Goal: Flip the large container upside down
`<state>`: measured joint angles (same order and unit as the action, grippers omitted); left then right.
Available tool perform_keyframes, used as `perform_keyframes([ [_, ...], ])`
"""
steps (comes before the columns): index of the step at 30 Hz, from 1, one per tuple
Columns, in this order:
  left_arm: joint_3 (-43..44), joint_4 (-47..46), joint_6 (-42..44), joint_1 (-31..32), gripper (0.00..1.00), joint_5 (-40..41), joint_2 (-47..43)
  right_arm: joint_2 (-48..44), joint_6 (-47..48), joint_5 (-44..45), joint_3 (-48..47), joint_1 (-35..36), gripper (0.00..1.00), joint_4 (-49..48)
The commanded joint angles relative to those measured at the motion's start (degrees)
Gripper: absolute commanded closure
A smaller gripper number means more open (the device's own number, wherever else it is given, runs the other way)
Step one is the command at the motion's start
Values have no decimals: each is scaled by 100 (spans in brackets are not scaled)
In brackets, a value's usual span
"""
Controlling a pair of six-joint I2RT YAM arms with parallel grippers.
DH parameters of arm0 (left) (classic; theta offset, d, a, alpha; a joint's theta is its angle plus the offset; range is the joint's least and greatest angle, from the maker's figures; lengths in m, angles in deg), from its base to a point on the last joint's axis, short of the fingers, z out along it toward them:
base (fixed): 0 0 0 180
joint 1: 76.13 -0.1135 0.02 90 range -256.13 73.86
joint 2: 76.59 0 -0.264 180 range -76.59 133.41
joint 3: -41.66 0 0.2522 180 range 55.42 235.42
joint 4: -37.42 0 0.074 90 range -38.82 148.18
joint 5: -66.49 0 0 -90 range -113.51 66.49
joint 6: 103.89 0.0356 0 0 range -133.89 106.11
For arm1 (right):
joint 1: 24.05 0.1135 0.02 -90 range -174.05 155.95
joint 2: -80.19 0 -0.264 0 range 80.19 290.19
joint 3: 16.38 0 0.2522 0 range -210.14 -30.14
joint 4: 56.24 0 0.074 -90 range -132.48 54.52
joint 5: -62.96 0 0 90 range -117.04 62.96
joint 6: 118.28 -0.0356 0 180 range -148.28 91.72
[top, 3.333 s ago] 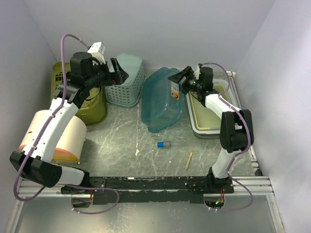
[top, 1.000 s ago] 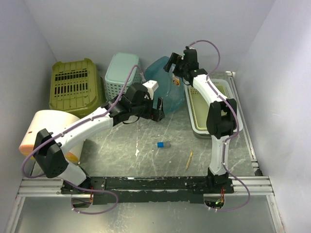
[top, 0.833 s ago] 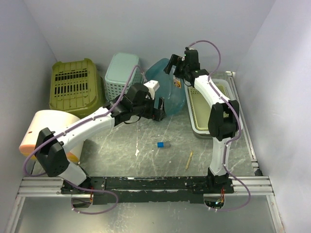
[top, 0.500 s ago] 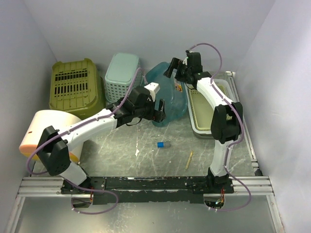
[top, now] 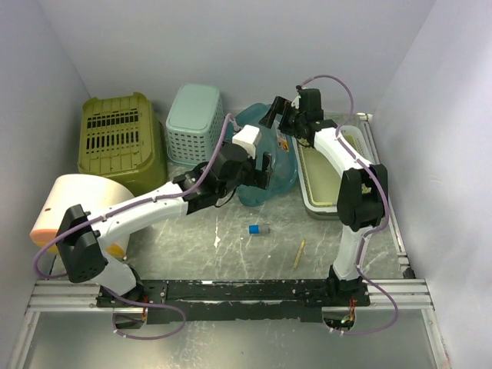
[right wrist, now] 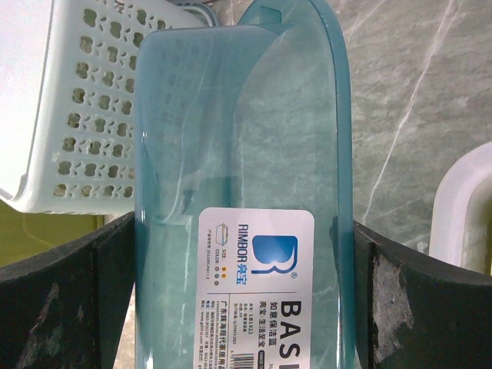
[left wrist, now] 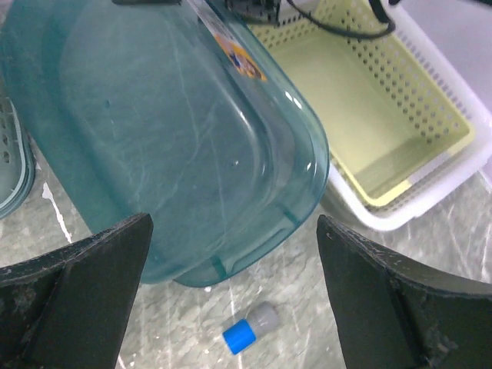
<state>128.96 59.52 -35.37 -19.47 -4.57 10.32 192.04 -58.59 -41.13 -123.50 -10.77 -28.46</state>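
Bases of the 2 arms sit on a black rail (top: 254, 290) at the near edge of the marbled grey table (top: 192, 231). Just beyond it lie a thin wood-coloured stick (top: 300, 252) and a small blue-and-grey cylinder (top: 258, 229), apart from each other. A cream roll with an orange end (top: 77, 207) lies at the left.

Mid-table, the left gripper (top: 260, 171) hovers over the large translucent teal plastic tub (top: 280, 173), its fingers spread wide and holding nothing. The tub stands tipped up on one long edge, hollow side facing right. A white tray (top: 323, 204) holding a yellow perforated basket (top: 319, 173) sits close to its right.

At the tub's far end the right gripper (top: 277, 114) straddles the labelled wall, fingers wide apart on either side. Whether they press it cannot be told.

Furthest back stand an overturned mint basket (top: 196, 119) and an olive slotted crate (top: 119, 138).
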Motion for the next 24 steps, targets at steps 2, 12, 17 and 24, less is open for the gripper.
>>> perform_keyframes([
  [2, 139, -710, -314, 500, 0, 1300, 165, -122, -5, -187, 319, -65, 0, 54],
  [12, 874, -412, -480, 632, 0, 1797, 1157, -240, 7, -157, 380, -62, 0, 53],
  [17, 829, -200, -880, 477, 0, 1549, 1405, -281, 13, -196, 461, -63, 0, 49],
  [24, 728, 144, -1314, 267, 0, 1659, 1390, -405, 50, -154, 601, -89, 0, 32],
])
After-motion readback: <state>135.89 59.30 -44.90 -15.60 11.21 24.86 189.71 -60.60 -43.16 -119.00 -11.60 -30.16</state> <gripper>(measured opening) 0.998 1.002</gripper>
